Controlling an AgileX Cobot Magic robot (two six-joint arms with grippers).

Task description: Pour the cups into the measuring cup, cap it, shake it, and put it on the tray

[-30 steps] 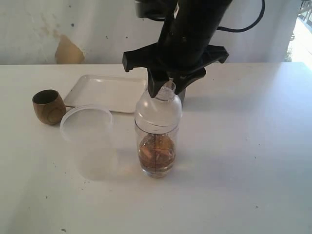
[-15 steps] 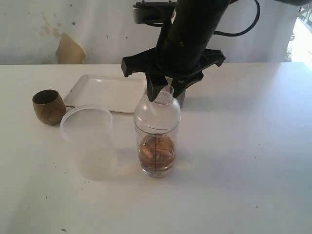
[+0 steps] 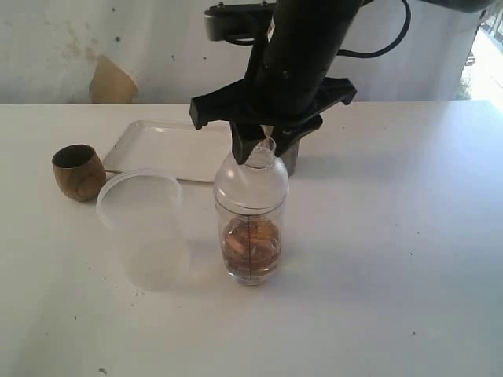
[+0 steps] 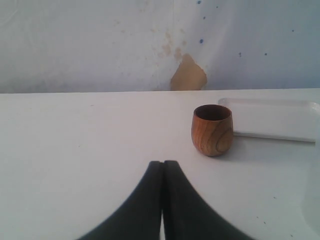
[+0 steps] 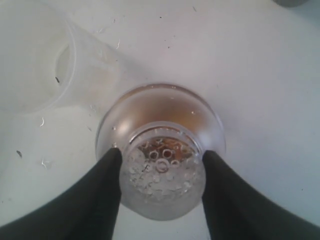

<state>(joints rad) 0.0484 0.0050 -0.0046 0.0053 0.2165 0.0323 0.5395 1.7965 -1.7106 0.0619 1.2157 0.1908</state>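
— So why do the right jaws hang straight above the measuring cup [image 3: 250, 236]?
— They look to be seating the cap [image 3: 251, 179]. The measuring cup stands upright on the bench [image 3: 393, 275] with brown liquid in its lower part, and the domed cap sits on its mouth. Working from above would let the cap be pressed square without tipping anything.
— How do those jaws stand?
— Partway apart and clamped on the cap's narrow top, one on each side. The right wrist view shows both touching it. They grasp the cap, not the clear wall below.
— And the left jaws?
— Pressed flat together with nothing between them, well above the bench. They face the wooden cup [image 4: 212, 130] but are well short of it. I'd guess they are parked out of the way.
— Why is the wooden cup off there?
— It stands upright near the tray [image 3: 157, 149], well apart from the measuring cup. It was likely emptied and set aside, though I can't see into it. A milky tub [image 3: 141, 228] stands just beside the measuring cup, between the two.
— The tray?
— It lies behind the measuring cup. I'd judge it comes last, since capping and shaking aren't finished.
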